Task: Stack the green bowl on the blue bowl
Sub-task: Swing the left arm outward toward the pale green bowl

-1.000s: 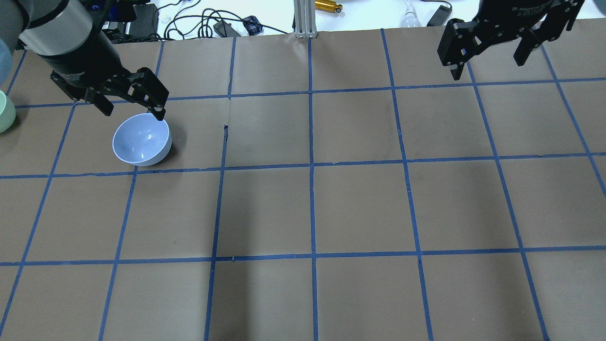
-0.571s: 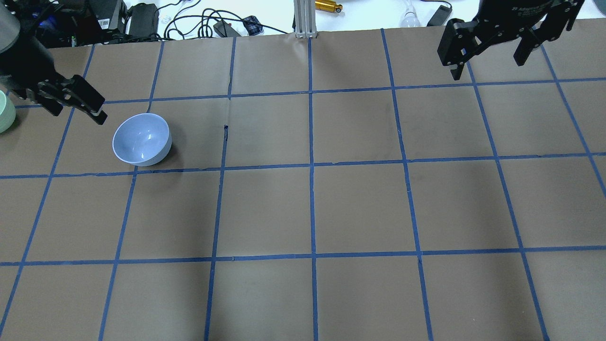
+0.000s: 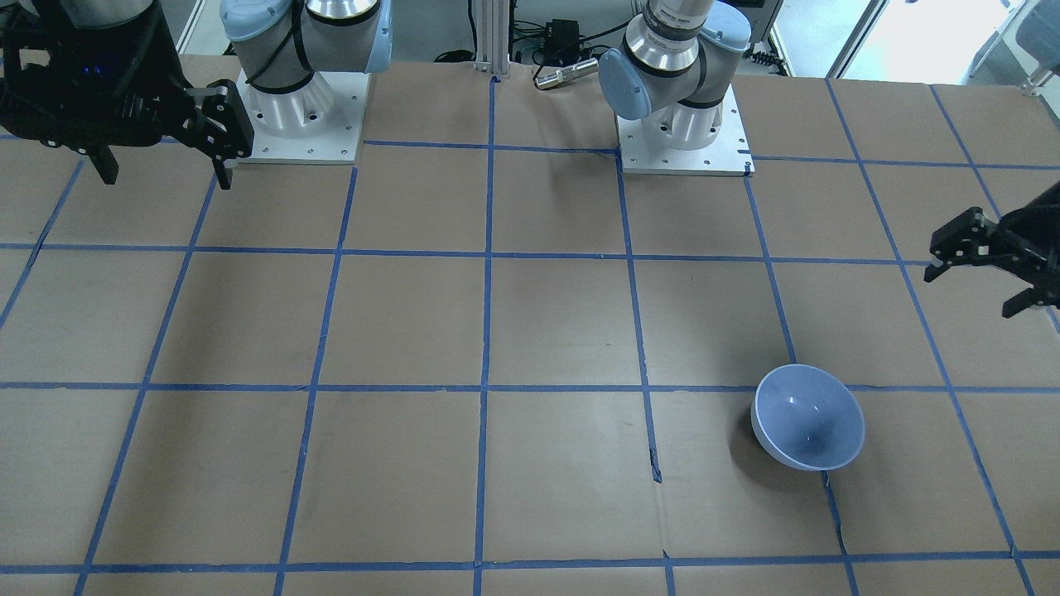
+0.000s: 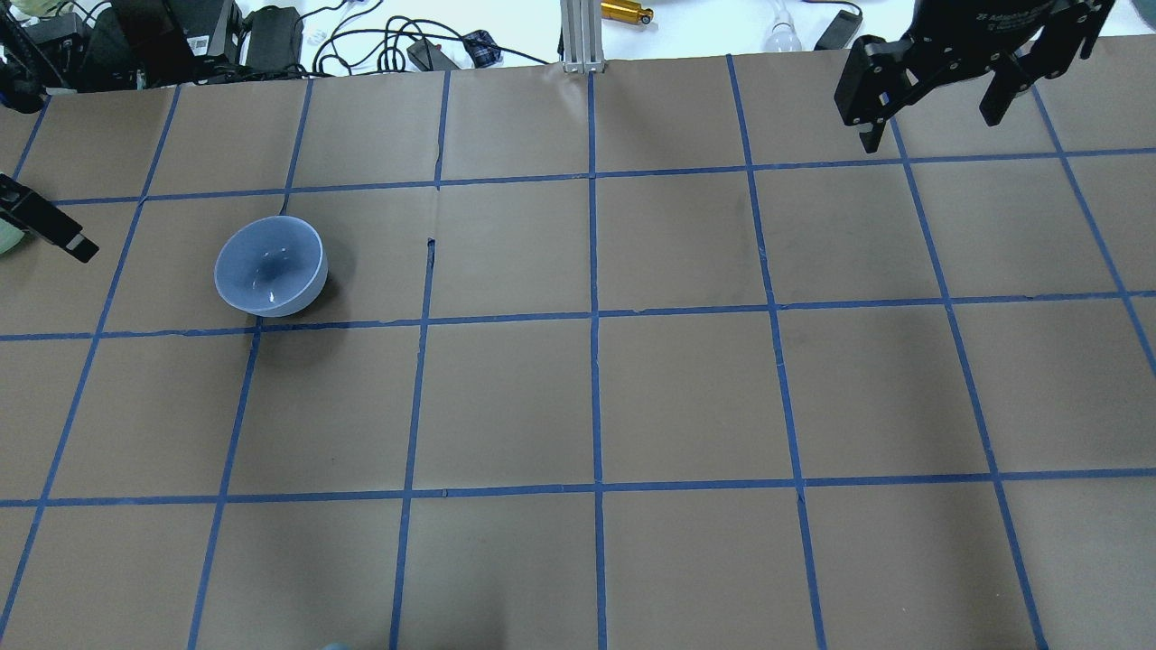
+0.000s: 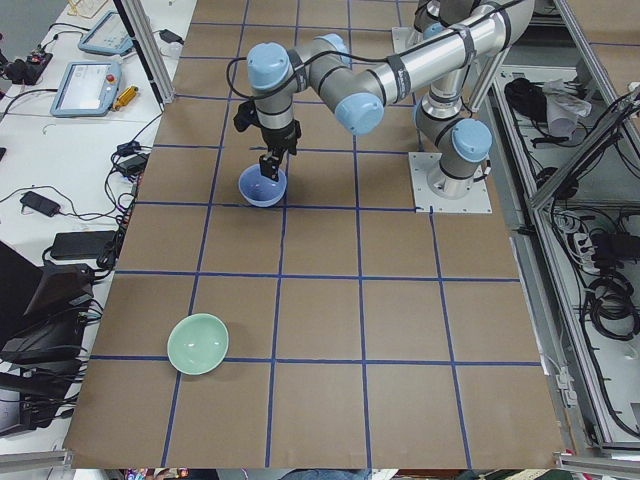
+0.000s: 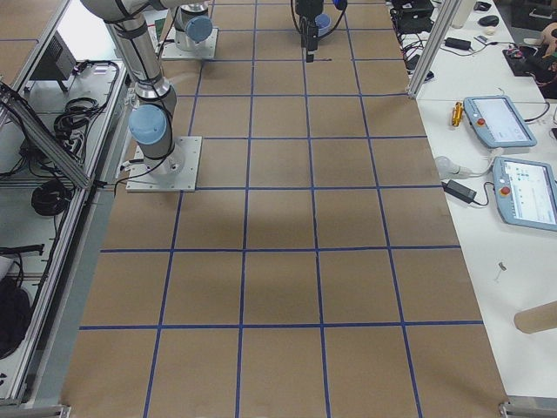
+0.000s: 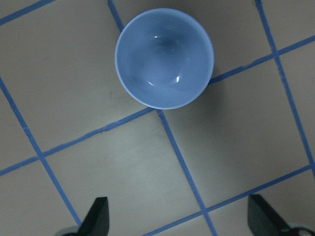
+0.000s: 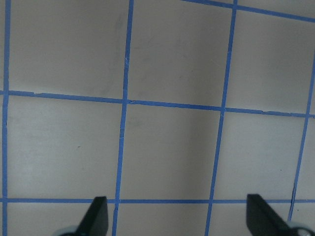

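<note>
The blue bowl [image 4: 271,266] stands upright and empty on the brown paper at the left; it also shows in the front-facing view [image 3: 807,418] and the left wrist view [image 7: 165,59]. The green bowl [image 5: 197,343] stands alone near the table's left end; in the overhead view only a sliver [image 4: 5,240] shows at the left edge. My left gripper [image 3: 969,294] is open and empty, between the two bowls and above the table. In the overhead view one of its fingers [image 4: 50,230] shows beside the green sliver. My right gripper [image 4: 928,131] is open and empty at the far right.
Blue tape lines grid the brown paper. Cables, adapters and a metal post [image 4: 582,36] lie beyond the far edge. The two robot bases [image 3: 683,124] stand at the table's rear in the front-facing view.
My left gripper has moved left, from the blue bowl's far rim to the table's left edge near the green bowl. The blue bowl and right gripper have not moved.
</note>
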Robot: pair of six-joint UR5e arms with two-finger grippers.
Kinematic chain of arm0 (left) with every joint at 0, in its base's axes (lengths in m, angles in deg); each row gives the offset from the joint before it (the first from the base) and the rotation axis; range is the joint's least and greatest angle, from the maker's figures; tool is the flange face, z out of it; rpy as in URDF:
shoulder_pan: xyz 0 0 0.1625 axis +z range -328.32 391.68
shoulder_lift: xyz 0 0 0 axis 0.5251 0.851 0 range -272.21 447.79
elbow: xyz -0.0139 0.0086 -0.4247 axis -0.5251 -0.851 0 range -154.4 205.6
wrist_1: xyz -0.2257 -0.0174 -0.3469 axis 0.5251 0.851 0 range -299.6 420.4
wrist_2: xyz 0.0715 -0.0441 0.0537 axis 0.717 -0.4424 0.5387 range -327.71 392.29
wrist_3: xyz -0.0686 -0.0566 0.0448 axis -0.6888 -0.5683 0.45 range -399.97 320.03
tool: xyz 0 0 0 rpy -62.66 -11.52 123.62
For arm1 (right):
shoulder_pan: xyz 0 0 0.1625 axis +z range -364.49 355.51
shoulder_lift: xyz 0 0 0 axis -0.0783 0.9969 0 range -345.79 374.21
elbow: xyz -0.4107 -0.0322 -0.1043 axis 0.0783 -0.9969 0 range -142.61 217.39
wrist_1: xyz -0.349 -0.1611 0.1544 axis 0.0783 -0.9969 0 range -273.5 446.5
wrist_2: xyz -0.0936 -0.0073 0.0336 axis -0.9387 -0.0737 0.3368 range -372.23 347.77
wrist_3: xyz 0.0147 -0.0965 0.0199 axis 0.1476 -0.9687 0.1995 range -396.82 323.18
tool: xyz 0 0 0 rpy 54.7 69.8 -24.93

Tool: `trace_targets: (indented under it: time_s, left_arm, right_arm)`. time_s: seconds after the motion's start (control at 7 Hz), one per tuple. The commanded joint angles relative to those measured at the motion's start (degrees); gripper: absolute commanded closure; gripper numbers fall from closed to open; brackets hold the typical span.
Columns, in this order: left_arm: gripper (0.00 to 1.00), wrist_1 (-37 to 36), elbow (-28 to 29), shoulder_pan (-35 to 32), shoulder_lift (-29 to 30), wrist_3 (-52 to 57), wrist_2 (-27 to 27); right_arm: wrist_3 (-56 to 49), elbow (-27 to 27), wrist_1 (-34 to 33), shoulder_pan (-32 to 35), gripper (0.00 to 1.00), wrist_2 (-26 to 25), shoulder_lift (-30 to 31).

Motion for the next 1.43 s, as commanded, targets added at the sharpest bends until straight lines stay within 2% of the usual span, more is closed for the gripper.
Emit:
trace_targets:
  time_s: [0.0, 0.29, 0.57, 1.0, 1.29]
  left_arm:
    - [0.0, -5.01, 4.01, 5.98, 6.78, 13.98, -0.1]
    - [0.0, -4.41, 10.78, 8.37, 13.11, 21.81, 0.16]
    - [0.0, -5.89, 13.86, 12.4, 17.34, 30.87, -0.1]
    - [0.0, -5.99, 21.68, 14.0, 24.63, 43.09, -0.01]
    - [0.0, -9.74, 25.81, 14.35, 29.81, 49.26, -0.1]
  right_arm:
    - [0.0, 0.0, 0.0, 0.0, 0.0, 0.0, 0.0]
    - [0.0, 0.0, 0.0, 0.0, 0.0, 0.0, 0.0]
    - [0.0, 0.0, 0.0, 0.0, 0.0, 0.0, 0.0]
    - [0.0, 0.0, 0.0, 0.0, 0.0, 0.0, 0.0]
    - [0.0, 0.0, 0.0, 0.0, 0.0, 0.0, 0.0]
